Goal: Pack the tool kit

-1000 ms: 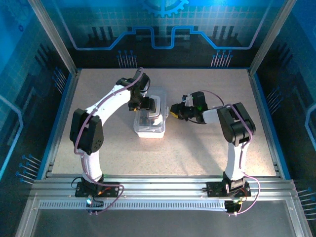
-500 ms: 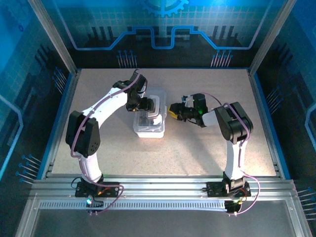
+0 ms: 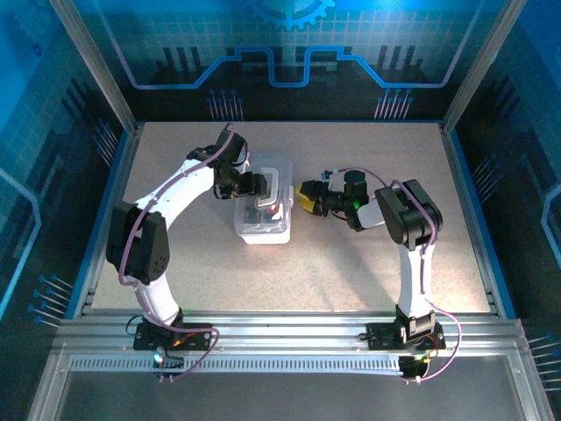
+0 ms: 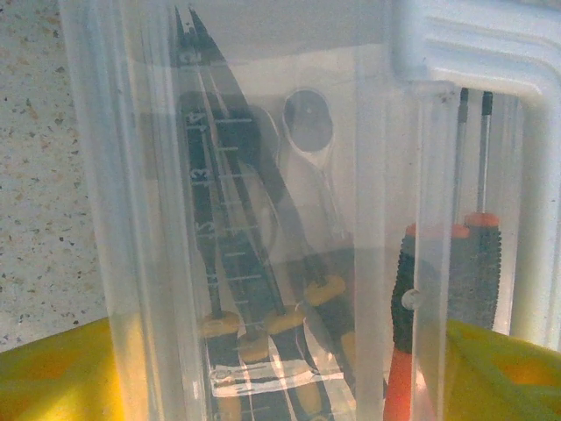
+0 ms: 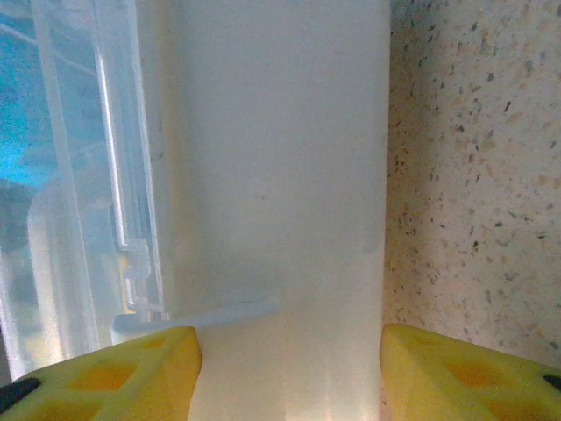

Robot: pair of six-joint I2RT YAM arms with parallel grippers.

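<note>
Screwdrivers [image 4: 478, 254] lie inside the clear case [image 3: 263, 219] on the surface [image 3: 368, 272]; left tool [image 4: 280, 368] straddles it wide, grip undeterminable; right tool [image 5: 289, 368] parted at its side wall; judged closing step, next calls for pressing it latched.

Overhead wide; both wrist cameras close on case [image 3: 263, 230].

Case [image 3: 263, 230] (clear) — on table [image 3: 351, 272].

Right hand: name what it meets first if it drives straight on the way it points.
The clear whitish rectangular plastic case: its wall lies dead ahead of the right hand, apparently close.
</note>
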